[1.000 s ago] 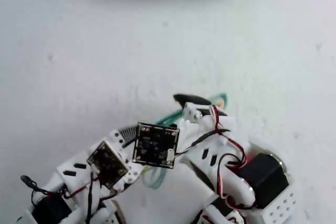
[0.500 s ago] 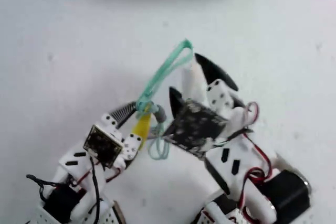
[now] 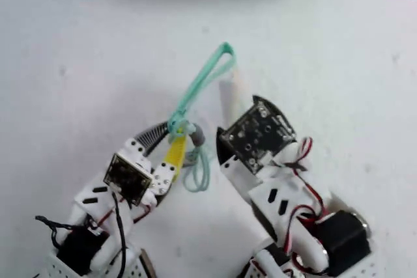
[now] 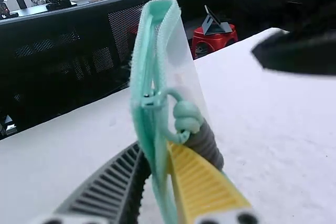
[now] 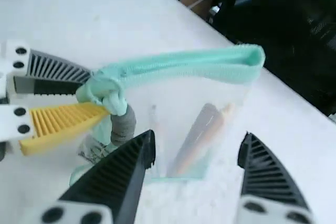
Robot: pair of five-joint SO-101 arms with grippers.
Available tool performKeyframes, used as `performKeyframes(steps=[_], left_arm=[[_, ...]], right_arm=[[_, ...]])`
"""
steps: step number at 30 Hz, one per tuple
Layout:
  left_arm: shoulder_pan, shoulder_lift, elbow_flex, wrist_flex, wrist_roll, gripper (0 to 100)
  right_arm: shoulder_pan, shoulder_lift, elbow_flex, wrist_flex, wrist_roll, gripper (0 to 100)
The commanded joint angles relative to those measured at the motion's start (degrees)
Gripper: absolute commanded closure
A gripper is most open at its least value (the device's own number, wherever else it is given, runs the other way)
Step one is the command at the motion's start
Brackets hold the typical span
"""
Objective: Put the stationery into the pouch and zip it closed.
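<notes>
At table (image 3: 78, 63) centre the zipped-looking pouch (image 3: 201, 88), pencil (image 5: 202, 129) inside, stands clamped in the left gripper (image 3: 171, 142), while the right gripper (image 5: 198, 141) is poised to grab the pouch, jaws apart: task not yet complete.

Pouch (image 5: 173, 106) contents look like a fuzzy pale stick (image 5: 202, 129), pen or pencil, no clue. Dark blob (image 4: 299, 51) at 2 o'clock, left wrist view, too blurred.
</notes>
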Motion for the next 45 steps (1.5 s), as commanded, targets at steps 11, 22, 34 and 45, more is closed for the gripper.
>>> performKeyframes(steps=[11, 22, 34, 45], left_arm=[[3.47, -0.75, 1.14, -2.02, -0.18, 98], [3.47, -0.75, 1.14, -1.76, -0.18, 98], [3.74, -0.75, 1.14, -1.67, -0.18, 98], [3.47, -0.75, 0.35, -2.11, 0.09, 96]], right_arm=[[-11.65, -1.89, 11.6, -9.71, 0.0, 75.9], [-11.21, 3.74, 11.25, -18.77, 0.0, 76.9], [-11.21, 12.53, 11.16, -20.7, 0.09, 90.4], [-2.42, 3.74, 3.52, -20.88, 0.09, 98.1]])
